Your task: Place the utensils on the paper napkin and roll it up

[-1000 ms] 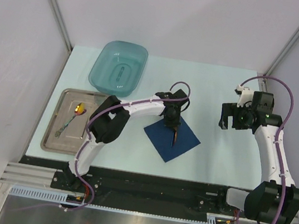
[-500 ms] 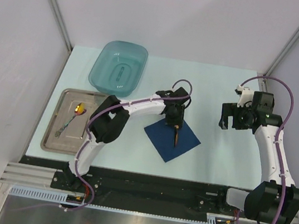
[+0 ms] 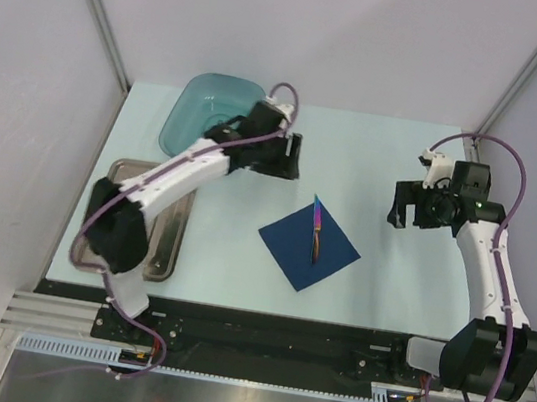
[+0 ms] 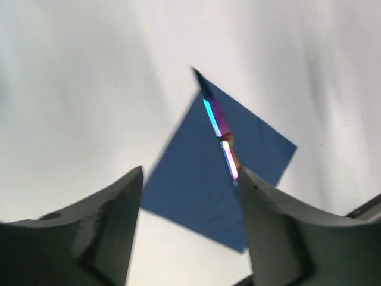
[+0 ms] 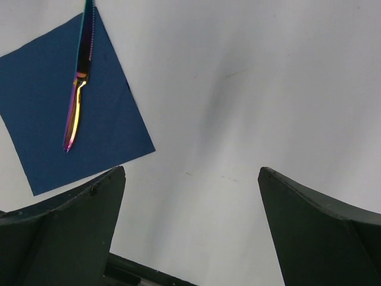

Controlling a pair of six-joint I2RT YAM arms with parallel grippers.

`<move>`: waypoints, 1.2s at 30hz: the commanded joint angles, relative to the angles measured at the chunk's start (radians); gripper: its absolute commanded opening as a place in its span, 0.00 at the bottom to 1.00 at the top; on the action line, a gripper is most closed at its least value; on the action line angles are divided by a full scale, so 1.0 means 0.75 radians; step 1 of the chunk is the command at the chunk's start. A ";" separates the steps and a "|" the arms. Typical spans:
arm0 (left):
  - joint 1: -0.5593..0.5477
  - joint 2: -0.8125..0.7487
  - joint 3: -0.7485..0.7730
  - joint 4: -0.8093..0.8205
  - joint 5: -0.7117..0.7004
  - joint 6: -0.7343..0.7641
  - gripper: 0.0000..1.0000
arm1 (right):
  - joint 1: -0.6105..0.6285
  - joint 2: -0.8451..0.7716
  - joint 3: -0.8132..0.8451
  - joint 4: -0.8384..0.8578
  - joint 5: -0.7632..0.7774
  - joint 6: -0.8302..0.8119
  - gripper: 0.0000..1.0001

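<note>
We find the knife on the paper napkin, centre of the worktop, tip past its 12 o'clock corner; left claw at 11 o'clock and right claw at 2 o'clock gape wide, empty.

Soft, even light is throwing only faint shadows. In the left wrist view, blur is smearing the paper napkin toward 9 o'clock.
</note>
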 commanded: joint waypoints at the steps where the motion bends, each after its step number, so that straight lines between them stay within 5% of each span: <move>1: 0.158 -0.343 -0.215 0.015 0.133 0.356 0.71 | 0.057 0.061 0.040 0.078 -0.111 0.007 1.00; 5: 0.398 -0.522 -0.361 -0.038 0.319 0.434 0.71 | 0.168 0.157 0.052 0.133 -0.105 0.023 1.00; 11: 0.711 -0.741 -0.594 -0.103 0.344 0.475 0.56 | 0.388 0.377 0.160 0.260 0.053 0.113 1.00; 17: 1.073 -0.774 -0.762 -0.148 0.440 0.473 0.47 | 0.532 0.609 0.351 0.295 0.059 0.254 0.99; 20: 1.130 -0.786 -0.805 -0.128 0.432 0.481 0.48 | 0.577 0.729 0.432 0.336 0.061 0.352 0.90; 24: 1.145 -0.768 -0.797 -0.122 0.408 0.483 0.48 | 0.610 0.858 0.541 0.391 0.120 0.487 0.62; 30: 1.147 -0.731 -0.766 -0.120 0.391 0.475 0.49 | 0.673 0.999 0.635 0.395 0.200 0.628 0.36; 36: 1.147 -0.704 -0.768 -0.114 0.389 0.473 0.49 | 0.751 1.081 0.688 0.373 0.329 0.673 0.29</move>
